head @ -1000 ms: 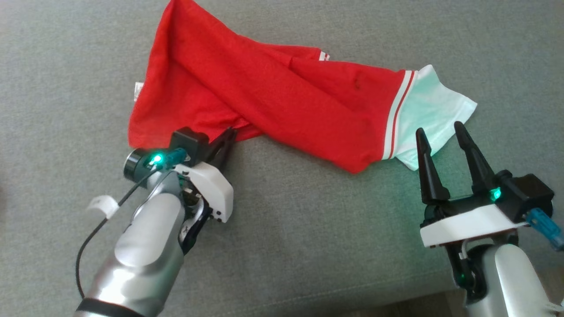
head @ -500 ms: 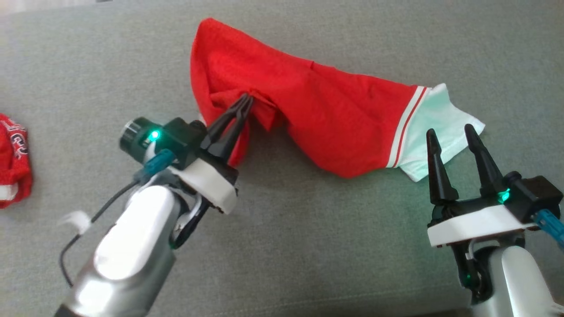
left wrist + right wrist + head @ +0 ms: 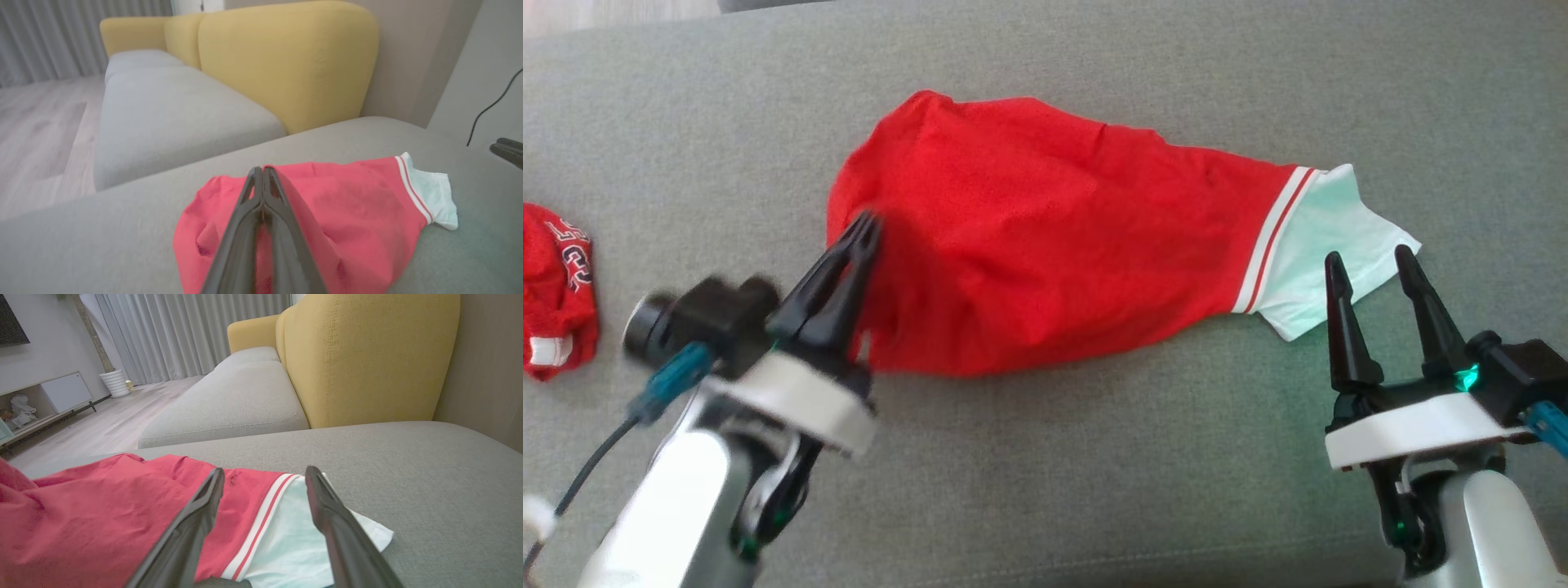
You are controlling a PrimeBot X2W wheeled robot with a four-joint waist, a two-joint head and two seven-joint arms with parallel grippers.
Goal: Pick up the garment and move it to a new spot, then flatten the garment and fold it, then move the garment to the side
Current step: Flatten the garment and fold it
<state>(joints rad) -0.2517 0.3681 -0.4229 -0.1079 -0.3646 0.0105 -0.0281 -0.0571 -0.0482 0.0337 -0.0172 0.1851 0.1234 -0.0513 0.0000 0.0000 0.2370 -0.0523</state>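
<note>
The garment (image 3: 1054, 245) is a red mesh shirt with a white-striped, pale mint sleeve (image 3: 1327, 237), lying bunched on the grey sofa cushion (image 3: 1094, 474). My left gripper (image 3: 866, 222) is shut on the garment's left edge, holding a fold of red cloth up off the cushion. In the left wrist view the fingers (image 3: 261, 169) are pressed together, and red fabric (image 3: 359, 204) stretches from their tip. My right gripper (image 3: 1370, 260) stands open just in front of the sleeve with nothing between its fingers. Its wrist view has the tips (image 3: 264, 471) over the sleeve and stripe (image 3: 261, 522).
A second red garment with lettering (image 3: 556, 286) lies crumpled at the cushion's far left. A yellow sofa backrest (image 3: 367, 355) and another grey seat (image 3: 233, 404) stand beyond the cushion, with wooden floor (image 3: 36, 130) past them. Bare cushion stretches in front of both grippers.
The left gripper shut on the garment's near-left corner, lifted it over the cloth, then drew it left and nearer. The twisted shirt has opened into a broader shape. The head camera shifted; the right gripper held still.
</note>
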